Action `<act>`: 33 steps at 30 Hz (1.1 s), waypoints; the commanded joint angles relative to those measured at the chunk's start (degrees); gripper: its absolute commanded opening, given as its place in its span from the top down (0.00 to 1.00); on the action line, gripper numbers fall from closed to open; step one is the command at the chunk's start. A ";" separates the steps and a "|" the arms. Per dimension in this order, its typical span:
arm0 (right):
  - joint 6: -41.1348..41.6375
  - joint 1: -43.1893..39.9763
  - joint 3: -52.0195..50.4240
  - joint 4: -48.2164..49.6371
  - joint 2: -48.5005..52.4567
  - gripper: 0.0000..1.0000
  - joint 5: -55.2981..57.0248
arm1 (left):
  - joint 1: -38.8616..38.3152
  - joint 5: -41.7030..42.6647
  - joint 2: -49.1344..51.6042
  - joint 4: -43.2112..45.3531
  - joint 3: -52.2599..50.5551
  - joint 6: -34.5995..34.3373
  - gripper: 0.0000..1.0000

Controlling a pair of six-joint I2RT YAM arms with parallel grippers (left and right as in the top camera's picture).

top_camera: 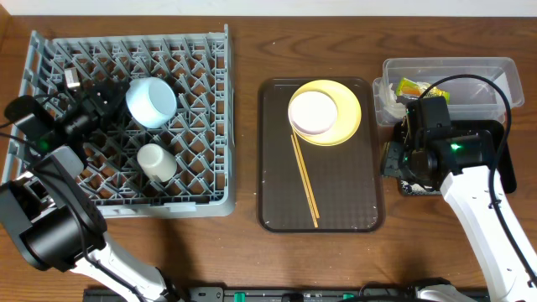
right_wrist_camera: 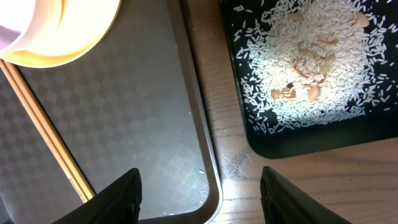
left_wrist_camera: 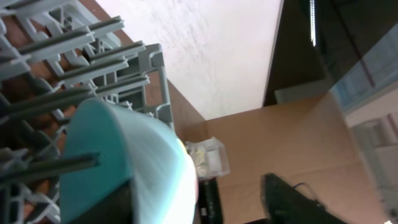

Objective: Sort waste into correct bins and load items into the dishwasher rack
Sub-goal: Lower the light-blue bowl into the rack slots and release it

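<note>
Overhead, the left hand (top_camera: 102, 99) is seen just beside the light blue bowl (top_camera: 151, 101), stood in the dishwasher rack (top_camera: 126, 205) with the white cup (top_camera: 156, 162); the wrapper (top_camera: 411, 86) is binned in the clear box (top_camera: 478, 71), while plate (top_camera: 346, 117), white bowl (top_camera: 312, 113) and chopsticks (top_camera: 304, 180) are left on the brown tray (top_camera: 361, 201). In the left wrist view the bowl is crowded against the lens, and whether that hand is spread or pinching cannot be told. In the right wrist view the right hand (right_wrist_camera: 200, 177) is held spread and empty near the black tray (right_wrist_camera: 298, 146), where the rice (right_wrist_camera: 311, 62) is gathered.
</note>
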 commanded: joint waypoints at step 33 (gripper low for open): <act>-0.55 -0.35 0.48 0.22 -0.70 0.41 -0.68 | 0.70 -12.72 0.17 -15.61 -0.13 15.72 0.07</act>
